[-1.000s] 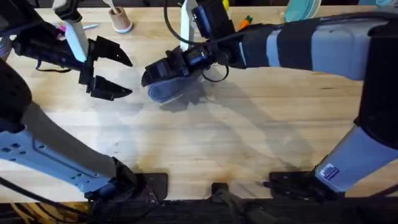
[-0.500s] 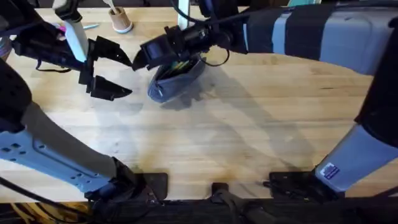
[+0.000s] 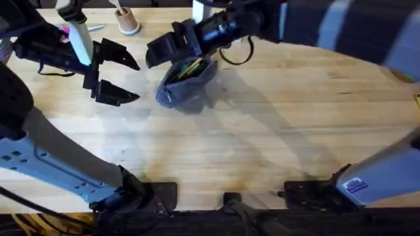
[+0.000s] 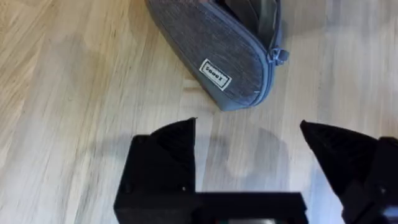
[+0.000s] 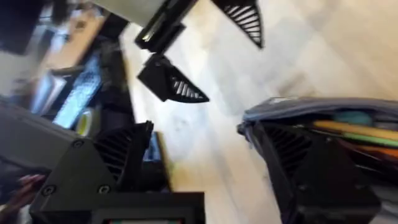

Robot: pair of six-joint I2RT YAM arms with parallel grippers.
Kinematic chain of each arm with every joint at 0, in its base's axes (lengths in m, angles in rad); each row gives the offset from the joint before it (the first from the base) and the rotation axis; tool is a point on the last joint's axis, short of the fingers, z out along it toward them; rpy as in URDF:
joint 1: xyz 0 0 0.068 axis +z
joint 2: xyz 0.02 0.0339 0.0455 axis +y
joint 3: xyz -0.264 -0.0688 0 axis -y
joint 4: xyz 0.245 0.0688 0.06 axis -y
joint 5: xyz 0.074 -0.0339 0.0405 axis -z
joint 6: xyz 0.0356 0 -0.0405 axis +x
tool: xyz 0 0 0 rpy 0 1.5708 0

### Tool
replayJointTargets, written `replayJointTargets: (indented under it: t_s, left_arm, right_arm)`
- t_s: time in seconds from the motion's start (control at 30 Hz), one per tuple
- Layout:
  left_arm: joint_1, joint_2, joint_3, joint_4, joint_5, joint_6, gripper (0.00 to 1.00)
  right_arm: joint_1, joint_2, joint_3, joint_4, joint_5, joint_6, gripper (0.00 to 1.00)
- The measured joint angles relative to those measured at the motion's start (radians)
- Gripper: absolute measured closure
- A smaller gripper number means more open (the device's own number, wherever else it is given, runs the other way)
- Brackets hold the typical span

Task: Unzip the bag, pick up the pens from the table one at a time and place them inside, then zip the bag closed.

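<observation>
Left gripper (image 3: 125, 80) has its fingers spread wide with nothing between them, parked just off the bag (image 3: 186, 84) on the side toward the table's left edge, not touching it. From the left wrist you can see the bag's (image 4: 217, 53) grey fabric side with a small white label and the zipper pull at its end, lying right beyond the open fingertips. Right gripper (image 3: 172, 49) is open too, hanging over the bag's far end; in the right wrist view one finger (image 5: 311, 174) sits right against the open mouth, though I can't tell if it's actually touching. The bag is unzipped, with yellow and orange pens (image 3: 189, 68) showing inside. It lies on the table (image 3: 262, 144) near the far edge, a bit left of centre.
</observation>
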Motion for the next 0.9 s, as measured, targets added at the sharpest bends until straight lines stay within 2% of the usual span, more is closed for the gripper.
replayJointTargets:
  t_s: [0.2,0.4,0.43,0.73,0.9]
  left_arm:
    - [0.000,0.000,0.000,0.002,0.000,0.000,0.007]
    - [0.000,0.000,0.000,0.006,-0.003,0.000,0.006]
    - [0.000,0.000,0.000,0.006,-0.013,0.000,0.006]
    - [0.000,0.000,0.000,0.006,-0.034,0.008,0.007]
    - [0.000,0.000,0.000,0.022,-0.034,0.013,0.008]
  right_arm:
    - [0.025,-0.153,0.006,-0.179,0.237,-0.073,0.007]
    - [0.093,-0.211,0.010,-0.388,0.375,-0.079,0.007]
    - [0.127,-0.210,0.008,-0.423,0.428,-0.076,0.007]
    - [0.266,-0.174,-0.019,-0.351,0.599,-0.076,0.007]
    - [0.319,-0.110,-0.034,-0.340,0.632,-0.066,0.007]
